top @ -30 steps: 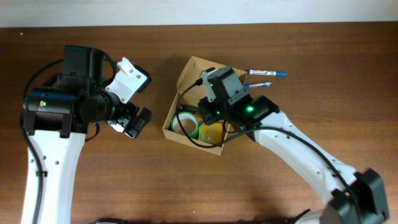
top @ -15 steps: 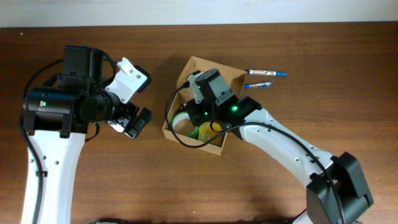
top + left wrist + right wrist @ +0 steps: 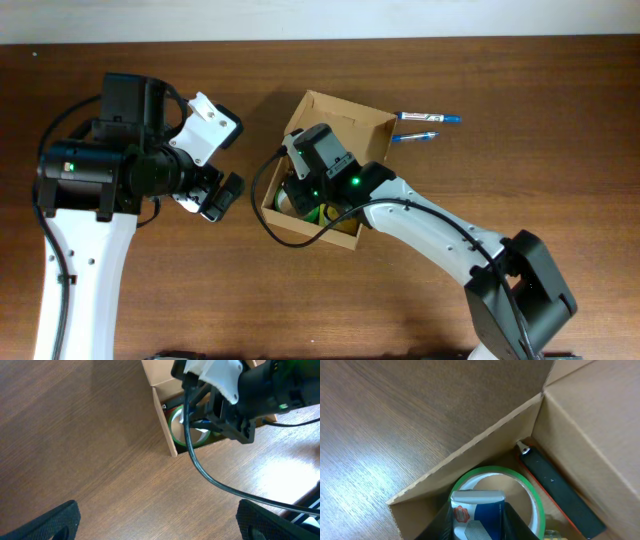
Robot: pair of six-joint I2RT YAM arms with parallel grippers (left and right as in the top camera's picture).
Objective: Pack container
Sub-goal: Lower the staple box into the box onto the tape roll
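The container is an open tan cardboard box in the middle of the table. My right gripper hangs over its left end, shut on a small blue-and-white carton. Right under the carton, a green tape roll lies flat on the container floor. A long black item with a red edge lies beside the roll along the wall. My left gripper stands open over bare table left of the container, fingertips wide apart with nothing between them.
Two blue pens lie on the table just right of the container. In the left wrist view, the right arm and its black cable hang over the container and the tape roll.
The right arm has swung left across the container, carrying the small carton from the middle to the left end above the tape roll. The left arm has not moved.
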